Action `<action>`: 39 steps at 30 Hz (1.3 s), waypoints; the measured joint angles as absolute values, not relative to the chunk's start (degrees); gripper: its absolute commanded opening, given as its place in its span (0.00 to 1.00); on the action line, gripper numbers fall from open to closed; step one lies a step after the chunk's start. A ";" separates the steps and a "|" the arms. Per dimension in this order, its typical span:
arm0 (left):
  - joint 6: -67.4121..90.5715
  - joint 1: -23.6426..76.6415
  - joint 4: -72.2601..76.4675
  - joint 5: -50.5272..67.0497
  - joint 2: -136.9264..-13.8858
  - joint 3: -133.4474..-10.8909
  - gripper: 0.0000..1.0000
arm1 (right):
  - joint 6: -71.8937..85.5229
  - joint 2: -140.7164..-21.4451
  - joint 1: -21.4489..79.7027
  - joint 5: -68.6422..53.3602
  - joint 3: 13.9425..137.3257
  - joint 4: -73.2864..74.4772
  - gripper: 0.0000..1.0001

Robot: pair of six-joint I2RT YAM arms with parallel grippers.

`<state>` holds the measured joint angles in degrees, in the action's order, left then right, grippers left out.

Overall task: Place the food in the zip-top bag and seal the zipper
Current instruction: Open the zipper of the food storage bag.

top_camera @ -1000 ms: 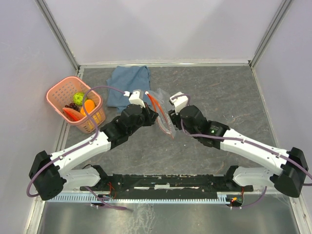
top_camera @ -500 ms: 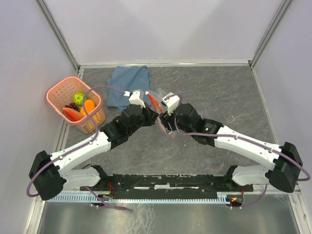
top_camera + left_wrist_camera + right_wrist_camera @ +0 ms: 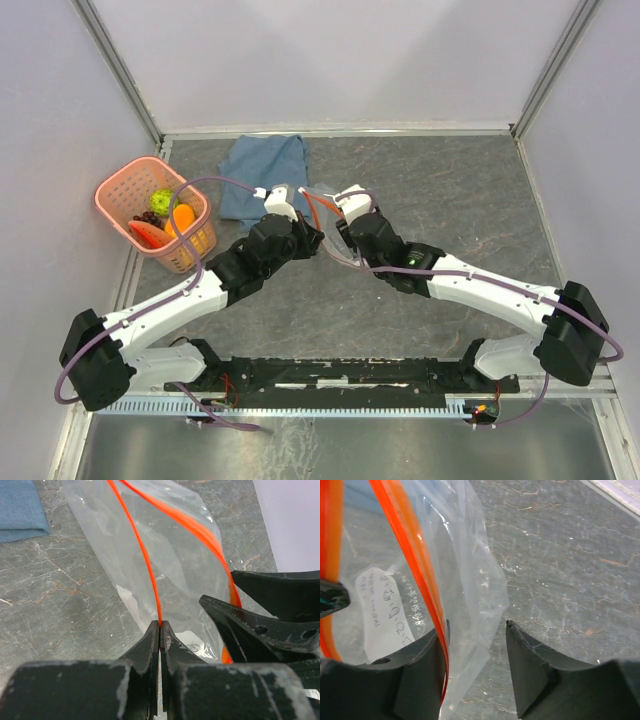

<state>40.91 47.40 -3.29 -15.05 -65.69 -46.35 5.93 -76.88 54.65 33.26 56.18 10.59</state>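
1. The left gripper (image 3: 160, 626) is clenched on the thin orange-red zipper strip (image 3: 141, 555) of the clear crinkly zip-top bag (image 3: 170, 575), at the middle of the grey marbled tabletop (image 3: 460, 190).
2. The right gripper (image 3: 476, 630) is released, with bag plastic between its parted fingers.
3. The toy food (image 3: 165, 215) lies in the pink perforated basket (image 3: 118, 180), well apart from the bag.

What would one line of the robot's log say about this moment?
zip-top bag: unsealed, no food inside | left gripper: shut on zipper | right gripper: open around bag edge | toy food: in pink basket

Overhead view looks down — wrist views share the bag (image 3: 170, 555) close-up.
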 measured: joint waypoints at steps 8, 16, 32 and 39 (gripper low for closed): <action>40.91 47.40 -4.82 -15.97 -66.28 -46.57 0.03 | 3.49 -76.77 54.65 37.17 56.58 11.29 0.22; 40.07 47.48 -7.84 -18.55 -66.61 -48.47 0.03 | -0.47 -75.99 54.19 42.17 58.67 12.14 0.03; 39.05 47.97 -6.72 -18.61 -69.69 -50.04 0.22 | -1.98 -72.20 47.79 41.30 59.02 12.86 0.02; 39.13 47.90 -5.04 -16.16 -71.96 -51.79 0.58 | -3.36 -73.38 47.44 40.99 59.02 9.96 0.02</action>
